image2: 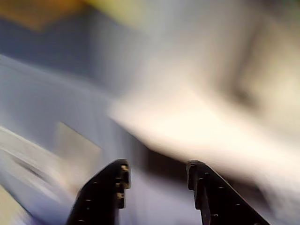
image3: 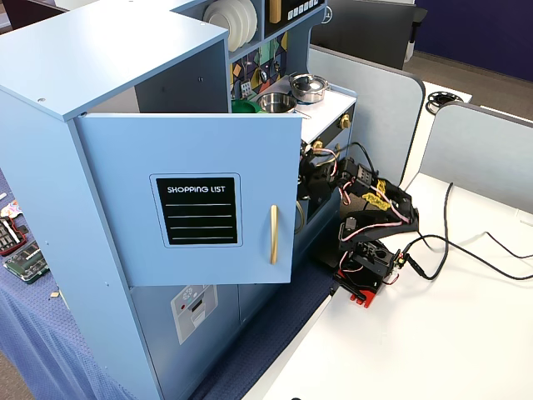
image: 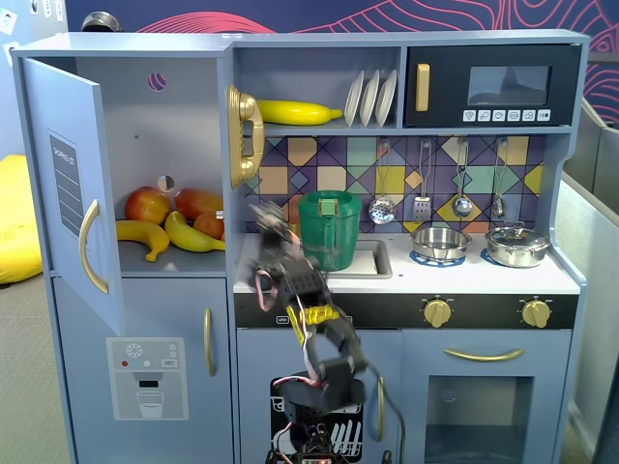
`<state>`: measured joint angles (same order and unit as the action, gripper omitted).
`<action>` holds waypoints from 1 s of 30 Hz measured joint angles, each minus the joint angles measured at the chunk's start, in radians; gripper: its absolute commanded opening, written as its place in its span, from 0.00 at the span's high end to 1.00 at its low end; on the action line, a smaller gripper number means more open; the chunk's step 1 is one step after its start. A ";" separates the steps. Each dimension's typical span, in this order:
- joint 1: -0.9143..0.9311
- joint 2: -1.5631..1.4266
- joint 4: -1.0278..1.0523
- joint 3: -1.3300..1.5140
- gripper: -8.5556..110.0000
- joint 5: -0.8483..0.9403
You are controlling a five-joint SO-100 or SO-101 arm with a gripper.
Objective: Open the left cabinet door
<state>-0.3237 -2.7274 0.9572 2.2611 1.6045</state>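
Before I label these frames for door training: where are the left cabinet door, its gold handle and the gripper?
Left cabinet door [image3: 125, 158]: a fixed view, bare blue panel left of the chalkboard.
Gold handle [image3: 273, 234]: a fixed view, middle of the bar.
Gripper [image2: 157, 176]: wrist view, midway between the black fingertips.

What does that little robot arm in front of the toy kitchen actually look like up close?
The arm is built from black blocky segments, with yellow tape or labels on one link and thin red and white wires looping between joints. Its base sits on a red mount. The gripper ends in two flat black fingers with small holes along their edges. A black cable trails across the white table.
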 measured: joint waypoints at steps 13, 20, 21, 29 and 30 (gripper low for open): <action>0.301 -0.333 0.196 0.657 0.90 -0.209; 0.321 -0.433 0.307 0.735 0.90 -0.209; 0.319 -0.437 0.324 0.735 0.90 -0.209; 0.333 -0.454 0.387 0.732 0.89 -0.135; 0.331 -0.457 0.388 0.732 0.89 -0.133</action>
<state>0.0077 -3.1845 1.3453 2.9928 1.4711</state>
